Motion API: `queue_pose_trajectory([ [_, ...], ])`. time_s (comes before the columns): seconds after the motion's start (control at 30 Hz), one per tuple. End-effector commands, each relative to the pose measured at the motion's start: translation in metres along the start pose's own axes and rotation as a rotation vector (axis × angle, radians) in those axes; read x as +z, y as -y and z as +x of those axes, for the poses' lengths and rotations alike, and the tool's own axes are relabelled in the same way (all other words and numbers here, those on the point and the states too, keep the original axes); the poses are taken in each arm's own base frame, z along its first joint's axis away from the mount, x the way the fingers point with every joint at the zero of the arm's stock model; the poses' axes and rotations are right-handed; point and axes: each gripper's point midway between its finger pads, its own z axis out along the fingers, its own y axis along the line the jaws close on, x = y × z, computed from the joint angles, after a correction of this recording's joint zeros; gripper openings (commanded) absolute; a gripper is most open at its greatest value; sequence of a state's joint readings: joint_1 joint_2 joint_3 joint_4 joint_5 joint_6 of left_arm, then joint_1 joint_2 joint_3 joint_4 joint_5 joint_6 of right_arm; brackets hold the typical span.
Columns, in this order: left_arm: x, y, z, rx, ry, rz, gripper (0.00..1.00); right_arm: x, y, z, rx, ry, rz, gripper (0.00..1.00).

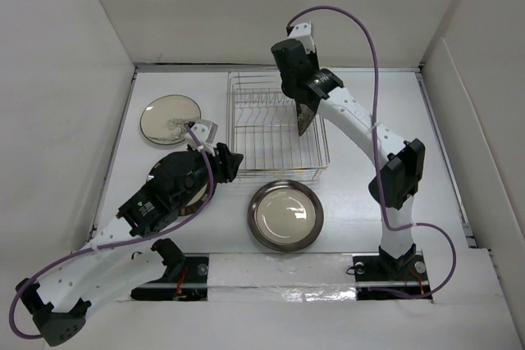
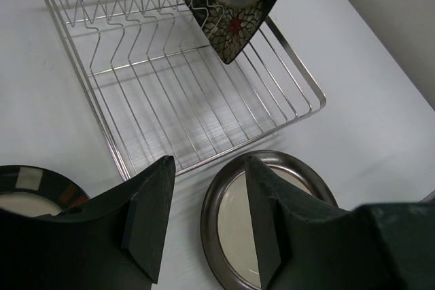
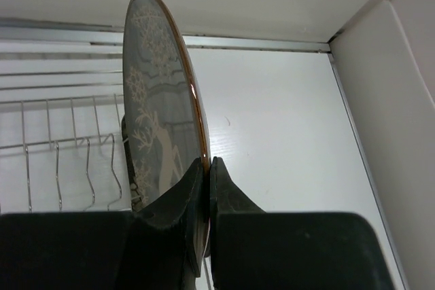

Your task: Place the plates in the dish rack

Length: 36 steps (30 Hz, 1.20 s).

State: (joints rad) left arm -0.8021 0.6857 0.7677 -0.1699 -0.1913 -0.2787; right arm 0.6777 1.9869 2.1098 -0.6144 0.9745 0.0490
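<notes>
Stretched toward the far edge, the right claw (image 3: 207,168) pinches the deer plate (image 3: 153,100) upright over the dish rack (image 2: 170,100); left claw (image 2: 207,191) partly open.

The light was bright and even from overhead, leaving only soft shadows on the table (image 1: 354,202). The cream plate (image 1: 171,118) near the far left corner glared, and the brown-rimmed plate (image 1: 285,215) by the near edge shone. Close to the lens the left gripper (image 2: 211,168) looked dark and soft; the grey deer plate (image 3: 160,120) carried a thin rim highlight.
</notes>
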Motion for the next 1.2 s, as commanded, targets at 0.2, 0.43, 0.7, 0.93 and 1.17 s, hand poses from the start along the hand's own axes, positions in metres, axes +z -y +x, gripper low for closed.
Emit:
queue_pose_trajectory([
  [0.2, -0.001, 0.004, -0.006, -0.015, 0.019, 0.018, 0.43, -0.006, -0.004, -0.010, 0.154, 0.053, 0.011, 0.00],
  [0.43, -0.001, 0.004, -0.006, -0.014, 0.017, 0.021, 0.43, 0.005, -0.030, 0.021, 0.159, 0.007, -0.034, 0.00],
  [0.7, 0.000, 0.006, -0.004, -0.013, 0.006, 0.028, 0.43, 0.015, -0.044, 0.055, 0.209, -0.056, -0.071, 0.00],
  [0.93, 0.002, 0.006, -0.001, -0.011, -0.004, 0.029, 0.44, 0.018, -0.042, 0.060, 0.248, -0.067, -0.066, 0.27],
  [1.17, 0.003, 0.007, 0.000, -0.010, -0.009, 0.034, 0.44, -0.008, -0.029, 0.020, 0.337, -0.010, -0.147, 0.68],
])
